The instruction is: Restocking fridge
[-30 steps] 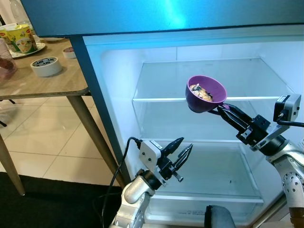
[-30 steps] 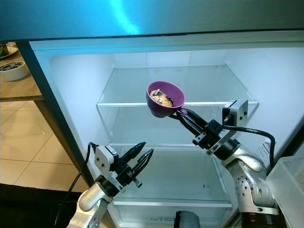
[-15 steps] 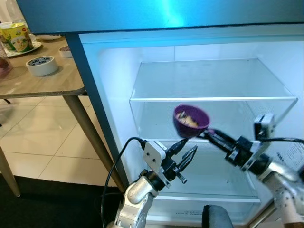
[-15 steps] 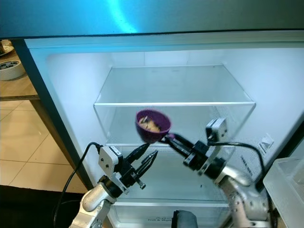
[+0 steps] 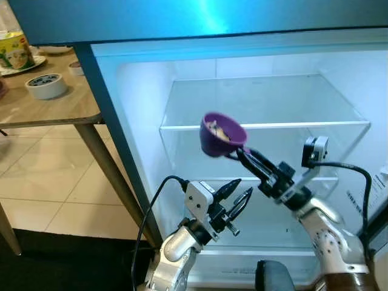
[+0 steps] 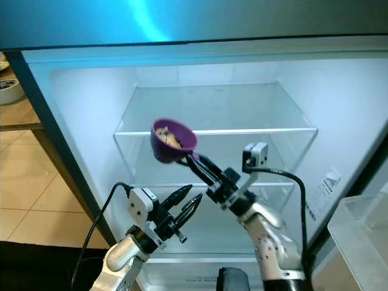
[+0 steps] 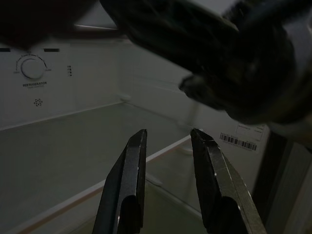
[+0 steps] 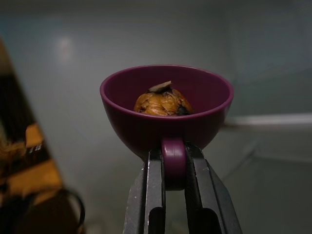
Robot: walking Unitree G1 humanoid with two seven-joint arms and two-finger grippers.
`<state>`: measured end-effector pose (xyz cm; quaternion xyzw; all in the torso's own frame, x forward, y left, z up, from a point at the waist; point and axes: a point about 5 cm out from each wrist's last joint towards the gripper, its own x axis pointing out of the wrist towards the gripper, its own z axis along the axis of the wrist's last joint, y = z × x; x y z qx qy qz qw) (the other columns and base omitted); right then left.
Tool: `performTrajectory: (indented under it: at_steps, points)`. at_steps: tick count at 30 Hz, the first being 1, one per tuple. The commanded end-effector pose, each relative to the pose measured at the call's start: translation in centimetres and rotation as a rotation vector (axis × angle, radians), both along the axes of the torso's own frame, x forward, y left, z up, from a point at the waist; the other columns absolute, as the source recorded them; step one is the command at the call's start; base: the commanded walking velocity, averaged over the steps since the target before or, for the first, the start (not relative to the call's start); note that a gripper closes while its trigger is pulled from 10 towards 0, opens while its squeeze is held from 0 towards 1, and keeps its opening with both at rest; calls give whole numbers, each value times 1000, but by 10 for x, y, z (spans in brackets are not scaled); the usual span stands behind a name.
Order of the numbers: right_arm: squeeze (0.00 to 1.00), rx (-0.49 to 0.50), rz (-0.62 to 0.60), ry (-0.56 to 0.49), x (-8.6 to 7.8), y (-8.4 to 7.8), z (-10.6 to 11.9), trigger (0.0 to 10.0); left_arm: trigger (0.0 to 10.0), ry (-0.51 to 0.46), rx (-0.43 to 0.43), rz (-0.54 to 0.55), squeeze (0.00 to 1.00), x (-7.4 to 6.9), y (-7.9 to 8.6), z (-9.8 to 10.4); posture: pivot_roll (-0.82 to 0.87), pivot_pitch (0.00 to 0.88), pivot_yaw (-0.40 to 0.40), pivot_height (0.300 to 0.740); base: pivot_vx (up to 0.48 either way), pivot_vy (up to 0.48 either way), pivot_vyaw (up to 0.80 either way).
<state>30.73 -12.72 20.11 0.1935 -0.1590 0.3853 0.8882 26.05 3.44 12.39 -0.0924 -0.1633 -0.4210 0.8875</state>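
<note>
Purple cup held up at the open fridge.
The right gripper (image 5: 239, 154) clamps the handle of a purple cup (image 5: 221, 133) with brownish food inside, holding it in the air in front of the front edge of the fridge's (image 5: 139, 109) upper glass shelf (image 5: 267, 100), towards its left side. The left gripper (image 5: 237, 193) hangs lower, near the lower shelf's (image 6: 212, 224) front edge, its two fingers parted and gripping nothing. Beside the fridge's left wall stands a wooden table (image 5: 54, 106) carrying a tape roll (image 5: 42, 85) and a yellow tub (image 5: 13, 51).
</note>
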Motion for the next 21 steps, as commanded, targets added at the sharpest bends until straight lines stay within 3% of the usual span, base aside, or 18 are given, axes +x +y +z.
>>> performTrajectory:
  at_steps: [1, 7, 10, 16, 21]
  points:
    - [0, 20, -49, -22, 4, -1, 6, 10000, 10000, 56, -54, -18, 0, -11, -17, -8, -104, 67, 42, 450, 0, 0, 0]
    - [0, 18, -121, -39, 10, -1, 13, 10000, 10000, 56, -54, -16, 0, -11, -17, -8, -103, 67, 42, 450, 0, 0, 0]
    - [0, -25, -263, -50, 21, -3, 24, 10000, 10000, 53, -59, -10, 0, -10, -17, -7, -106, 68, 40, 450, 0, 0, 0]
    - [0, -29, -298, -76, 24, 1, 32, 10000, 10000, 49, -64, -6, 0, -8, -17, -5, -107, 67, 38, 450, 0, 0, 0]
    - [0, -33, -337, -141, 25, 10, 56, 10000, 10000, 35, -83, 1, 0, -6, -19, 2, -107, 65, 36, 450, 0, 0, 0]
